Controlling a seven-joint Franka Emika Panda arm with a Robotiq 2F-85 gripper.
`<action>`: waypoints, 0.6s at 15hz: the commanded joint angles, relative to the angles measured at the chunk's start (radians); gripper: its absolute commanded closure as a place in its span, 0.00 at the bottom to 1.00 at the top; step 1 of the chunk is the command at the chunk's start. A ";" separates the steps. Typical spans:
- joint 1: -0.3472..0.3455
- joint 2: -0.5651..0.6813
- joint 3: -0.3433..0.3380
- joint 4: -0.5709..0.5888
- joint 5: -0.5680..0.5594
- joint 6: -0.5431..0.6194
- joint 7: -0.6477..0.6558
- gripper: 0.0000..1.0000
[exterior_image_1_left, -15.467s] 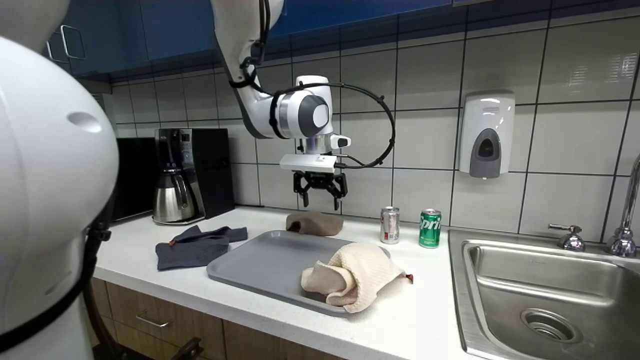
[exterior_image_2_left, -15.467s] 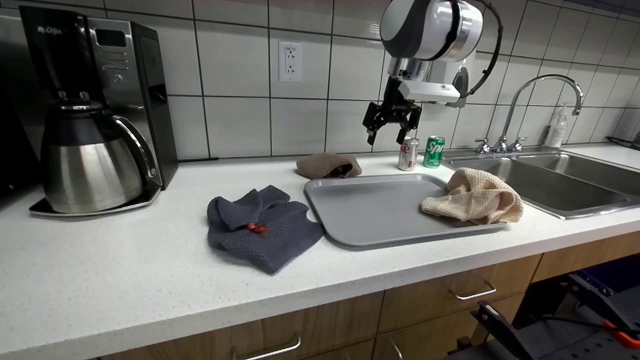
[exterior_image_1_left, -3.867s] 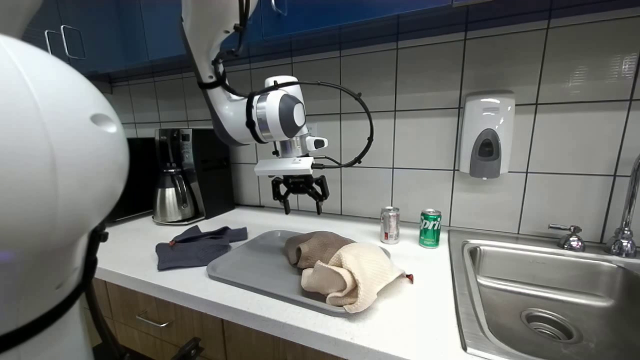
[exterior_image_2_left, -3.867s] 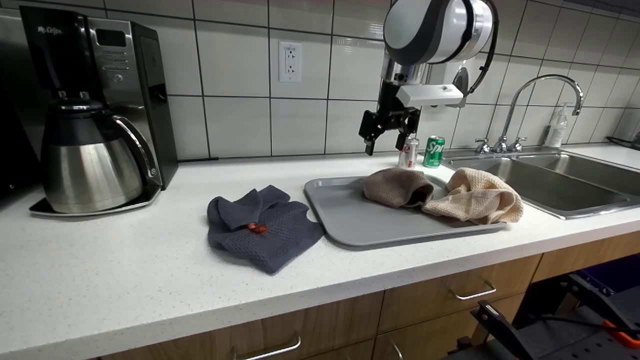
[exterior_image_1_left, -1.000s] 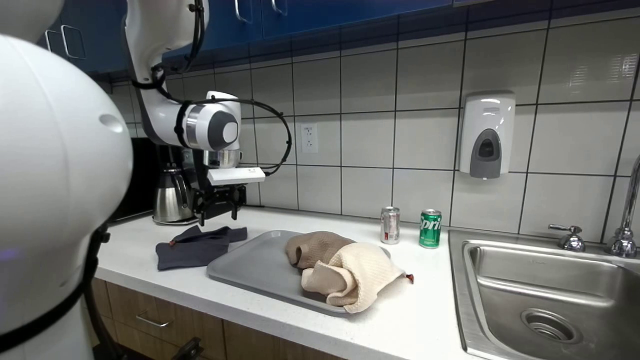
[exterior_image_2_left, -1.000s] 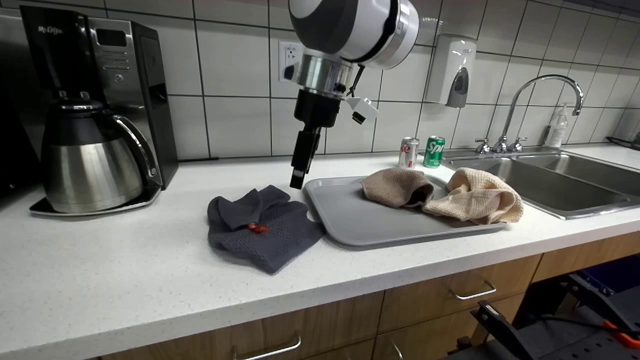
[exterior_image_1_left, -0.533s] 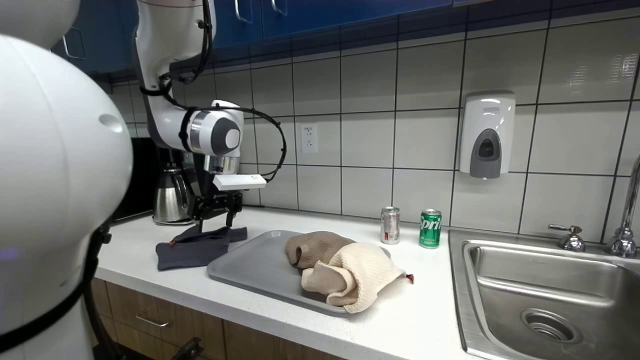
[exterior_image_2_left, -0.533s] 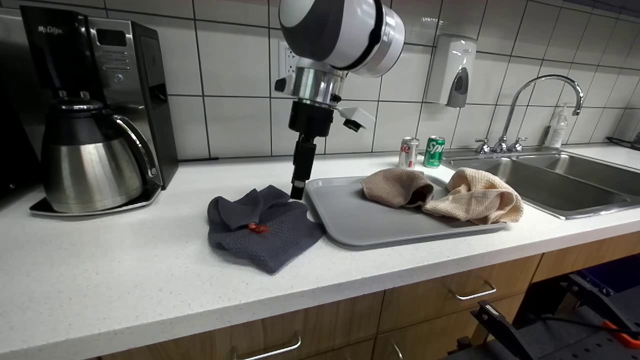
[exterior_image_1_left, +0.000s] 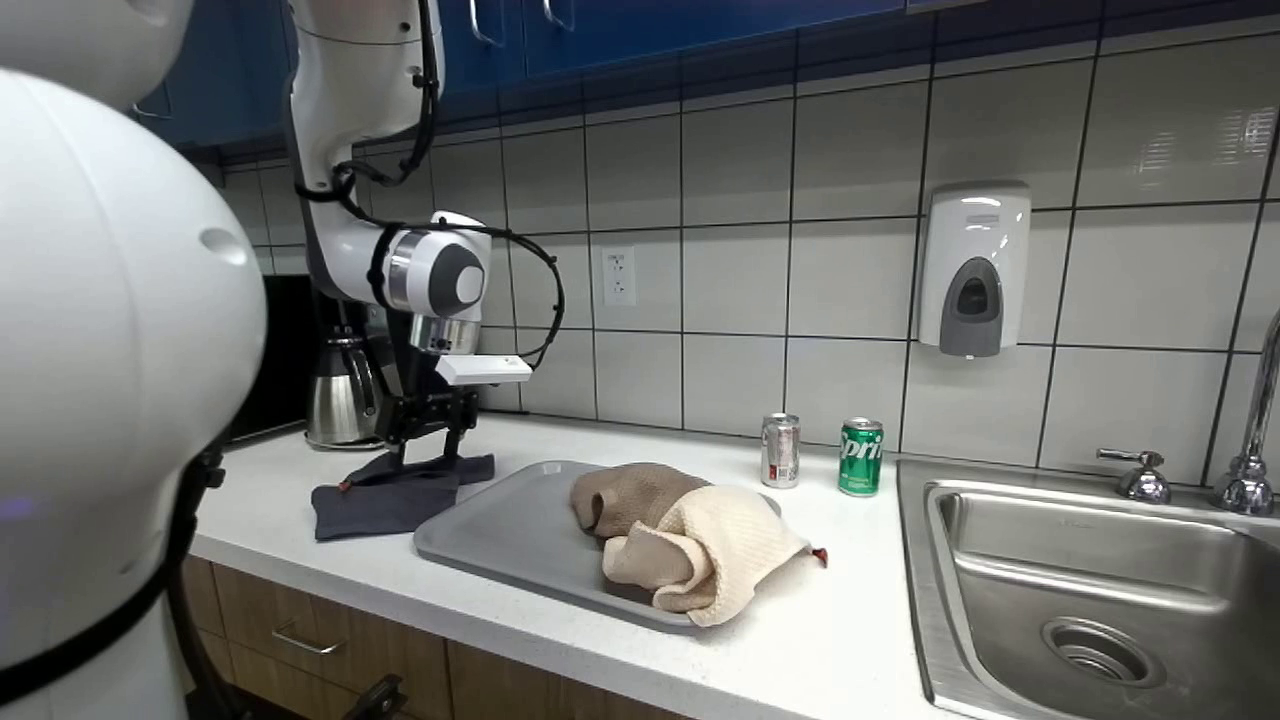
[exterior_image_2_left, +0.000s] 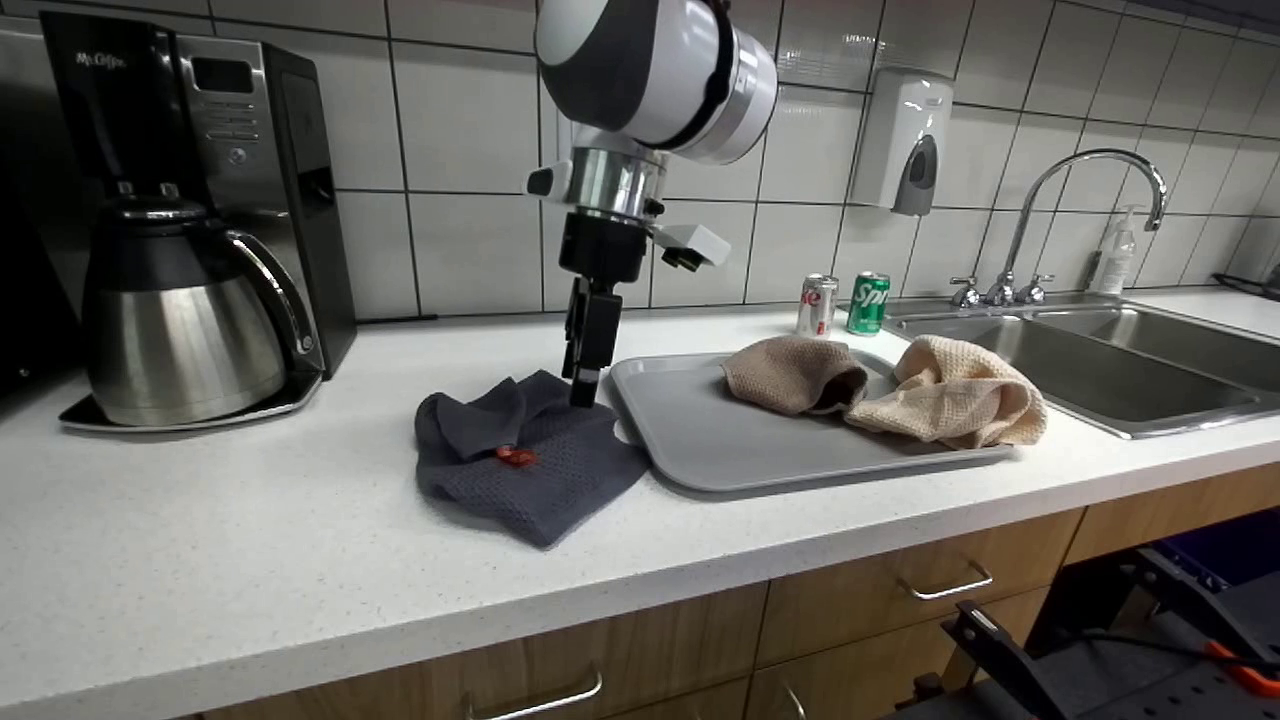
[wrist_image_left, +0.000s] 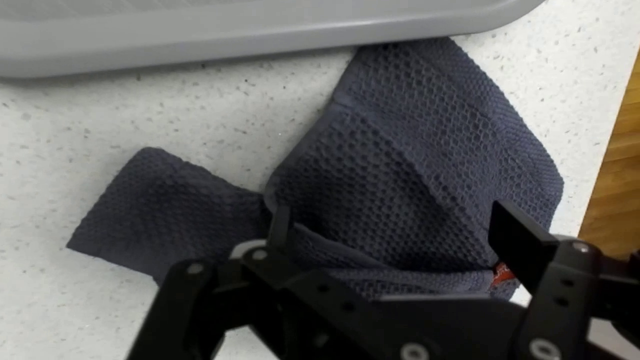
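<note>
My gripper (exterior_image_1_left: 425, 457) is open, with nothing between its fingers. It points down low over the crumpled dark blue-grey cloth (exterior_image_1_left: 385, 510) on the counter. In the wrist view the open fingers (wrist_image_left: 390, 212) span the cloth (wrist_image_left: 400, 160), with a fold and a red tag (wrist_image_left: 502, 274) near the right finger. In an exterior view the fingertips (exterior_image_2_left: 583, 395) are at the cloth's (exterior_image_2_left: 550, 480) back edge; I cannot tell whether they touch it. A grey tray (exterior_image_2_left: 740, 440) lies beside the cloth. A brown cloth (exterior_image_2_left: 790, 372) and a cream cloth (exterior_image_2_left: 960, 390) lie on it.
A silver can (exterior_image_1_left: 780, 450) and a green can (exterior_image_1_left: 860, 457) stand behind the tray by the tiled wall. A coffee maker with a steel carafe (exterior_image_2_left: 185, 320) stands at one end. A steel sink (exterior_image_1_left: 1090, 560) is at the other. The counter's front edge (exterior_image_2_left: 700, 560) runs above drawers.
The brown cloth has gone from the counter behind the tray onto the tray. My gripper has since moved to the dark cloth, turned, and in the last second come lower, fingers still apart.
</note>
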 joint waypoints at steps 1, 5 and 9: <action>0.000 0.013 0.017 0.036 -0.014 -0.051 -0.054 0.00; 0.020 0.015 0.020 0.032 -0.030 -0.065 -0.081 0.00; 0.041 0.034 0.021 0.036 -0.044 -0.067 -0.090 0.00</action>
